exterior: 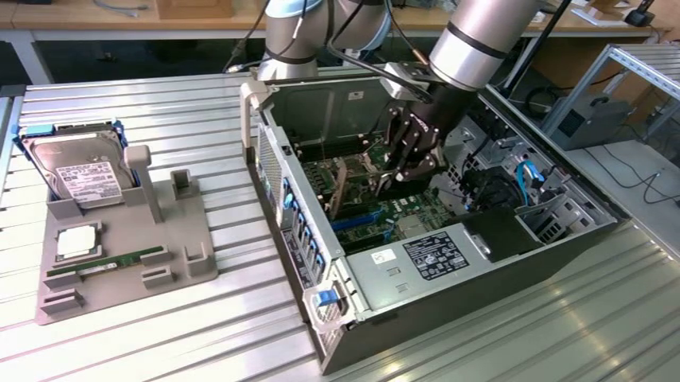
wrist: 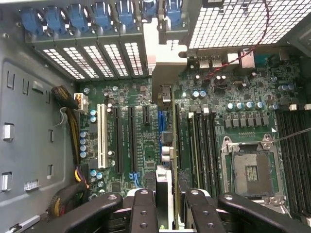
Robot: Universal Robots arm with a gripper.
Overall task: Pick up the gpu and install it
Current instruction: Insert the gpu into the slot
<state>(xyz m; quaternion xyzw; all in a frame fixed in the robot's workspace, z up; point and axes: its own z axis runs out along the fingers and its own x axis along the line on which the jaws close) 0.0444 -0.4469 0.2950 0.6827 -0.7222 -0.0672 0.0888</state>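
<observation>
We see the black multi-fingered claw point(exterior: 409, 163) reaching down inside the open dark-grey computer tower case point(exterior: 552, 231), which lies on its side on the ribbed metal tabletop point(exterior: 159, 334). The claw is closed on the thin flat black expansion card with its pale tan metal end bracket, the gpu point(wrist: 165, 145), which it holds edge-on between its fingers point(wrist: 143, 213). In the wrist view the card stands upright over the green motherboard point(wrist: 141, 160), its bracket end up against the row of rear slot covers with blue clips point(wrist: 97, 19), and its lower edge near the blue expansion slot point(wrist: 159, 121); we cannot tell whether the edge is already touching that slot or just above it.

On the grey parts holder point(exterior: 127, 263) at the exterior view's left, the silver labelled hard drive point(exterior: 80, 179) and the slim green memory stick point(exterior: 107, 263) remain in their places.

We judge the pickup done and the carry into the case done. What is left is the seating itself: the card does not look pressed home, and the claw has not let go.
</observation>
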